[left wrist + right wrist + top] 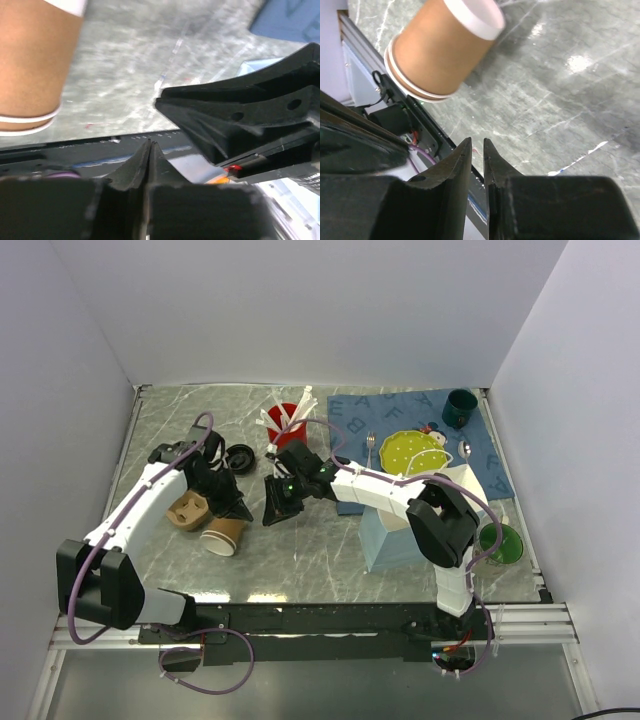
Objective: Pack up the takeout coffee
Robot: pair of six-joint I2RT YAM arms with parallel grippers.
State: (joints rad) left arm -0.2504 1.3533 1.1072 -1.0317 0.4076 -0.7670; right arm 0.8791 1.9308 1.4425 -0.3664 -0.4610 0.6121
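Observation:
A round black lid (240,457) shows just behind my left wrist; it looks like the top of the takeout coffee, and it lies loose on the table with no brown body under it. In front of it my left gripper (238,510) (150,146) is shut on nothing, pointing toward the near edge. A lidless brown paper cup (225,534) (35,65) (440,50) lies on its side beside it. My right gripper (272,512) (477,144) hovers just right of that cup, its jaws a narrow slit apart with nothing between them.
A brown kraft piece (187,510) lies left of the tipped cup. A red cup of white utensils (285,420) stands at the back. A pale blue box (395,532) sits under my right arm, with a yellow plate (412,450), dark green cup (460,408) and green bowl (500,543) on the right.

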